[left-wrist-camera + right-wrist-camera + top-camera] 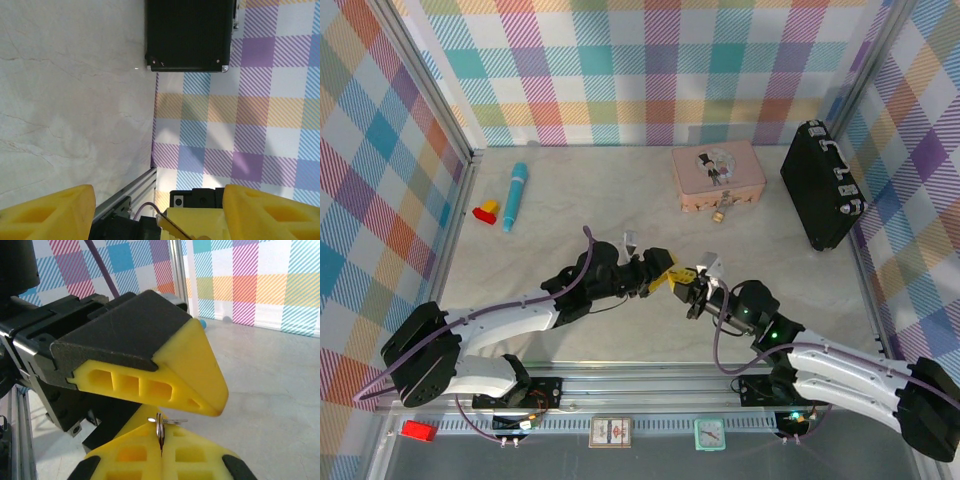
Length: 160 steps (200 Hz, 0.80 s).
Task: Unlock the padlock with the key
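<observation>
Key (160,427) in right gripper (161,447), left gripper (663,273) opposite

Cannot tell from above whether the padlock (722,213) is locked: too small, a brass speck just in front of the pink tin (718,176). Cannot see most of the key (160,432), buried between the pinched yellow pads (130,452) of the right hand (161,445), with a thin metal edge poking out. In the left wrist view, cut off at the bottom edge: both yellow fingers (47,212) of the left hand (157,200). Cut off at the top edge: the black case (190,35).
</observation>
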### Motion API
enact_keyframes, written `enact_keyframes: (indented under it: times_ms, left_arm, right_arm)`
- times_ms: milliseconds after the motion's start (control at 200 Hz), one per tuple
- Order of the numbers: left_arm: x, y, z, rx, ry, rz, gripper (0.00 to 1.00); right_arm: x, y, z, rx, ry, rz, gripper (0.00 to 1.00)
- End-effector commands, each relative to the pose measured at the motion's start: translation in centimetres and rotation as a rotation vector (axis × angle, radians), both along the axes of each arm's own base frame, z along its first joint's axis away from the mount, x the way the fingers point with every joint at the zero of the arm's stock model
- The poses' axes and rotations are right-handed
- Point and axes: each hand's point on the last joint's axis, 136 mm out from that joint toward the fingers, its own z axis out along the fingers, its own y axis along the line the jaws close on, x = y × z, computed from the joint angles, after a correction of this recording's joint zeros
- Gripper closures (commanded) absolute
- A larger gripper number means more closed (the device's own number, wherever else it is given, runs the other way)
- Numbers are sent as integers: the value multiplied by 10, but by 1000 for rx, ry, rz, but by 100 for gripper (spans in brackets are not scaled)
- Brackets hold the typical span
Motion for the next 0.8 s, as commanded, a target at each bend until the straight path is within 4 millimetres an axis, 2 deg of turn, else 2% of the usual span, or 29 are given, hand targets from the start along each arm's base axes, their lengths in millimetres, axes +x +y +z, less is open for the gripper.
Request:
enact_keyframes:
  times_ms: [0,155,320,455,595,690,795]
  left_arm:
    - [6,3,12,-67,7,36,36]
    - [6,12,15,-36,-16,59,42]
    - [11,26,20,-6,-38,79,52]
    - [11,29,23,4,-51,77,57]
    - [12,26,21,-4,-44,72,57]
    - [12,27,14,14,-20,74,50]
    - [11,23,14,1,-11,60,49]
  right_arm:
    - [1,7,34,77,-88,21,100]
    - [1,11,24,56,-68,32,100]
    - [0,6,11,25,-38,22,100]
    - [-2,4,7,24,-21,26,100]
    - [-3,6,8,31,-19,32,100]
    - [-1,4,12,29,-39,17,100]
    - [0,5,17,26,-53,20,100]
